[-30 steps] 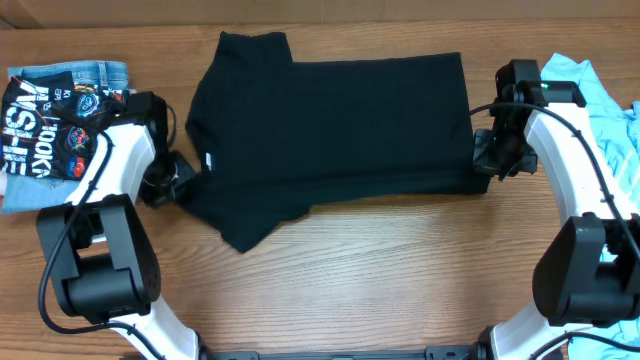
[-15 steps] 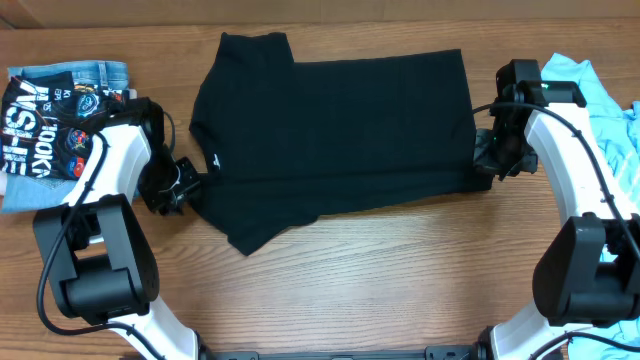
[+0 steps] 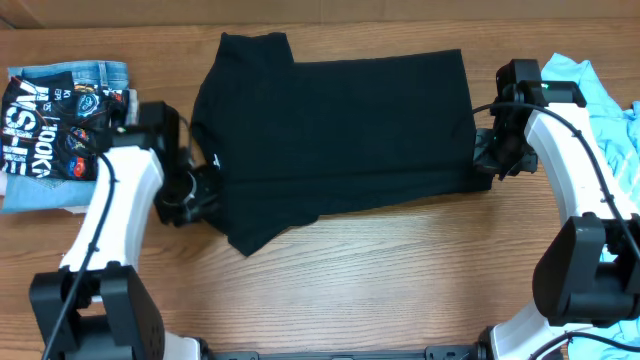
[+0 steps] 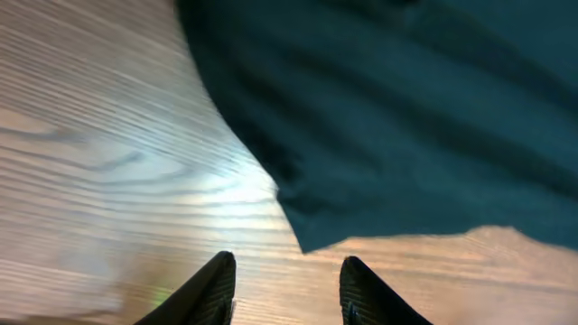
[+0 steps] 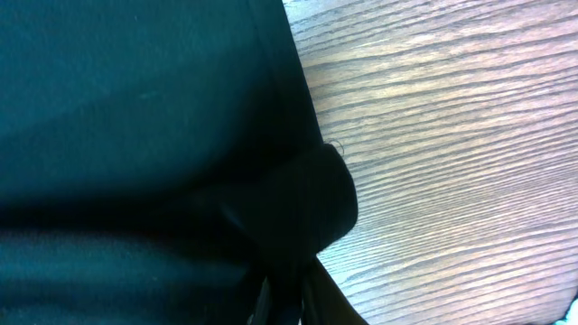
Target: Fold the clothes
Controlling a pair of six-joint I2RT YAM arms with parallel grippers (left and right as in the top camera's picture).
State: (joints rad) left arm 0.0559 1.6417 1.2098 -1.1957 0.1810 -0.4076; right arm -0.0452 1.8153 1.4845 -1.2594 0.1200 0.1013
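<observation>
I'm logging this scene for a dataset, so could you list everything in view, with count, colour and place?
T-shirt: one, plain black, spread across the table's middle.
Printed garment: one, black with white lettering, far left.
Denim piece: one, light blue, under the printed garment.
Light blue cloth: one, far right edge.
Table: one, brown wood.
Left gripper: open over bare wood beside the shirt's sleeve.
Right gripper: shut on the shirt's hem.

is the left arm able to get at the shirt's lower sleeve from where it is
Probably yes: the left gripper is open over bare table, the T-shirt sleeve corner lies just ahead, and nothing sits between them.
</observation>
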